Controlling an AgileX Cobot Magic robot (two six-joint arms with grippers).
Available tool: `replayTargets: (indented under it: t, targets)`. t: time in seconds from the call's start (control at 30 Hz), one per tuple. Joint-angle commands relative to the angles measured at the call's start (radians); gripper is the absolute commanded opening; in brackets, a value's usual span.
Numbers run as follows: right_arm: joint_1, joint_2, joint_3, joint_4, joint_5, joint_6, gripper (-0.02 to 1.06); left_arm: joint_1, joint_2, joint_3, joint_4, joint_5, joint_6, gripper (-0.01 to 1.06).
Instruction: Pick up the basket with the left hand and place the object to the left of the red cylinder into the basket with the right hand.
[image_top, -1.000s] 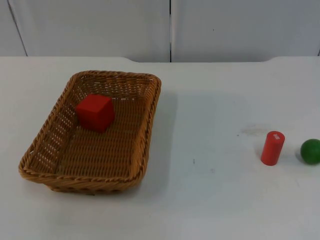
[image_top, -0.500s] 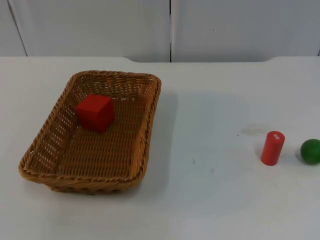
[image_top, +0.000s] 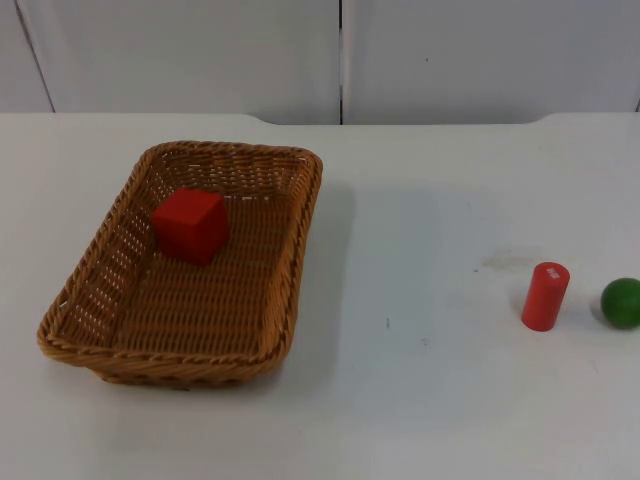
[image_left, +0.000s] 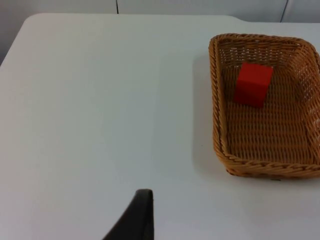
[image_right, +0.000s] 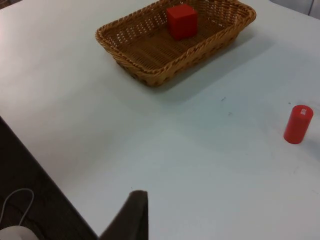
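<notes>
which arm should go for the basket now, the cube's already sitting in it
Left, probably. The basket sits on the table's left side, holding the red cube, and lies near the left gripper in its wrist view. From the right gripper it lies far across the table.

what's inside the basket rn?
One red cube sits inside the wicker basket, near its far end. The rest of the basket floor is bare weave. Whatever lies under the cube is covered.

White table (image_top: 420, 400): wicker basket (image_top: 110, 350) is set toward its left edge; red cylinder (image_top: 545, 296) and green ball (image_top: 621, 302) are stood near its right edge.
</notes>
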Motion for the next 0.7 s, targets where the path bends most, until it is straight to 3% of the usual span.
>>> replayTargets:
  t: [0.0,0.67]
  targets:
    - [-0.003,-0.003,0.0,0.0,-0.003,0.0,1.05,0.002,-0.005,0.005,0.002,0.001,0.001,1.05]
    - [-0.001,-0.003,0.0,0.008,-0.005,0.008,1.05,0.002,-0.005,0.005,0.002,0.001,0.001,1.05]
